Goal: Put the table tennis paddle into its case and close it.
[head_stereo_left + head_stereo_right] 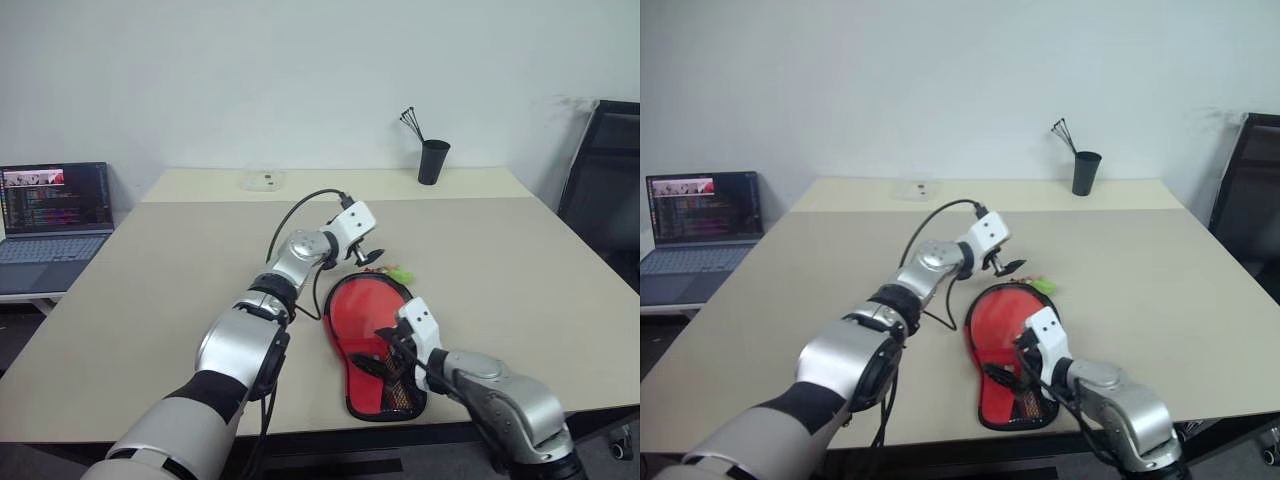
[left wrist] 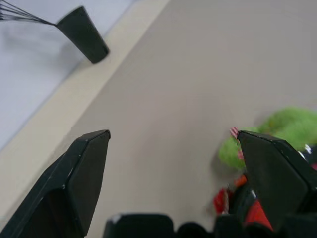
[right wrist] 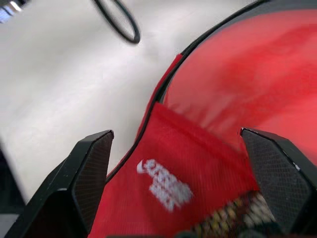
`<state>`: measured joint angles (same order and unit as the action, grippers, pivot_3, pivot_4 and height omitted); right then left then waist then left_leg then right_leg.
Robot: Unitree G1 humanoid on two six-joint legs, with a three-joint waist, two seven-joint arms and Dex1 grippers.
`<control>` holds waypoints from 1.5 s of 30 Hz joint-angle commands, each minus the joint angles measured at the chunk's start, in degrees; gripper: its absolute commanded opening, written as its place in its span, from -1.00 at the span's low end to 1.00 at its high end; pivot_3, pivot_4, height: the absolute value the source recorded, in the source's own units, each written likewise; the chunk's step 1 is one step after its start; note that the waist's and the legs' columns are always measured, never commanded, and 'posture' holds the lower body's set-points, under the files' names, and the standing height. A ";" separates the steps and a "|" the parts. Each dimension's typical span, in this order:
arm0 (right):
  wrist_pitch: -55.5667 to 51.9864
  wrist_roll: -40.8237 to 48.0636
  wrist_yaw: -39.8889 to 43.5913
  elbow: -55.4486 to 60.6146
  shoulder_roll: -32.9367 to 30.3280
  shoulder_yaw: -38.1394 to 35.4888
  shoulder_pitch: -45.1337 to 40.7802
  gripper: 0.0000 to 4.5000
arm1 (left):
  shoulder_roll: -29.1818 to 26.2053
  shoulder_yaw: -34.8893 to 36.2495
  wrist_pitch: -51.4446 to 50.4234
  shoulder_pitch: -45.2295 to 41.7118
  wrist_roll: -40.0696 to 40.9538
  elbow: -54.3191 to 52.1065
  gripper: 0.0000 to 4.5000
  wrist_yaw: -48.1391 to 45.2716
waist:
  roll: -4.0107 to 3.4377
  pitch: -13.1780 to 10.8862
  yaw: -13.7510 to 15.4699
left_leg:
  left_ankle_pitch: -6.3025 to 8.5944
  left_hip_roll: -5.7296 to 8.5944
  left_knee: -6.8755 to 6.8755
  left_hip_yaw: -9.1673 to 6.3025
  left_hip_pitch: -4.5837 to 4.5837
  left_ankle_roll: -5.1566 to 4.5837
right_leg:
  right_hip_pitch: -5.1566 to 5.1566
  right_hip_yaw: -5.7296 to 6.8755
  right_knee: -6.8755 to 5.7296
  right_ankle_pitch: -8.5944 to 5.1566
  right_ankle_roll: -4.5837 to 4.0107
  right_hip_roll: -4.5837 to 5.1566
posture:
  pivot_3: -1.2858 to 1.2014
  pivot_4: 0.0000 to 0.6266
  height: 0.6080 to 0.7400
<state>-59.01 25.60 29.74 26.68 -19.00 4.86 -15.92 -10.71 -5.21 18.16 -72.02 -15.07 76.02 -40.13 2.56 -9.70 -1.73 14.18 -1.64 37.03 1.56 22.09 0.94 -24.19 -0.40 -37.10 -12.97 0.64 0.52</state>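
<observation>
Apparently the first half of the job is done or nearly so: the case (image 1: pixel 372 345) lies flat near the surface's (image 1: pixel 520 270) near edge, red face up, with its round end toward the middle of the surface and its narrow mesh-pocket end toward the near edge. A smooth red disc fills the round end inside the case's dark rim, which reads as the table tennis paddle (image 3: pixel 247 74) lying in the case, though the handle cannot be made out under the mesh and flap. Whether the zip is drawn cannot be told; the red flap with the white logo lies flat in the right wrist view, but closing may still remain. The left gripper (image 1: pixel 368 257) hangs just past the round end of the case, arm stretched forward, pointing slightly down, jaws spread wide and empty, near a small green thing (image 2: pixel 287 129). The right gripper (image 1: pixel 392 352) sits low over the handle end, angled down toward the flap, jaws also wide, gripping nothing.
</observation>
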 commanded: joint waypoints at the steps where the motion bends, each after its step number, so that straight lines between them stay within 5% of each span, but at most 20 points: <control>1: -0.55 3.93 2.20 1.14 -3.59 -6.85 -4.24 1.00 | -2.05 1.74 -0.35 2.37 4.16 -4.15 0.99 -8.11 | -0.02 -0.02 -0.05 | 0.00 0.00 0.00 0.02 -0.01 0.00 | -0.01 0.00 -0.02 0.00 0.00 0.00 | 0.03 -0.52 1.00; 7: 10.35 -1.33 1.19 -13.61 -8.03 -10.78 -13.30 1.00 | -2.90 1.38 -3.62 9.28 7.37 -10.63 0.99 -14.81 | -0.02 -0.02 0.07 | 0.00 0.00 0.00 -0.03 0.04 0.00 | -0.01 -0.05 0.00 0.00 -0.01 -0.01 | 0.03 -0.52 1.00; 15: 24.19 -7.98 0.75 -34.23 -3.76 -6.92 -22.44 1.00 | -0.77 -0.34 -8.73 15.78 8.58 -18.05 0.99 -15.18 | -0.04 -0.03 -0.06 | 0.00 -0.02 0.00 0.01 0.14 -0.01 | -0.12 -0.21 -0.02 0.06 -0.08 -0.04 | 0.03 -0.52 1.00; 32: 37.87 -15.59 2.13 -55.44 2.39 -2.12 -26.34 1.00 | 0.30 -3.34 -13.20 19.78 9.06 -23.84 0.99 -14.14 | -0.05 -0.03 -0.01 | -0.01 -0.02 0.03 0.02 0.17 -0.01 | -0.14 -0.22 -0.05 0.19 -0.26 -0.01 | 0.03 -0.52 1.00; 35: 38.70 -16.06 1.56 -57.19 2.52 -2.73 -26.81 0.74 | 0.17 -4.12 -13.88 20.82 9.29 -25.64 1.00 -14.93 | -0.06 -0.03 -0.03 | -0.01 -0.02 0.03 0.02 0.16 -0.01 | -0.14 -0.23 -0.05 0.20 -0.26 -0.01 | 0.03 -0.52 1.00; 45: 38.06 -15.52 2.62 -57.95 2.82 -3.59 -27.99 -0.77 | 2.54 -7.76 -16.81 21.08 11.36 -31.93 1.00 -22.26 | -0.06 -0.03 -0.08 | -0.01 -0.02 0.03 0.04 0.14 -0.01 | -0.14 -0.27 -0.06 0.20 -0.26 -0.02 | 0.03 -0.52 1.00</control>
<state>-21.61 9.62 31.38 -32.01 -16.57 1.97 -42.28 -8.84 -12.11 1.41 -50.18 -4.66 46.35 -61.02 2.50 -9.73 -1.82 14.17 -1.66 37.06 1.61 22.24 0.93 -24.33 -0.68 -37.17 -12.77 0.37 0.51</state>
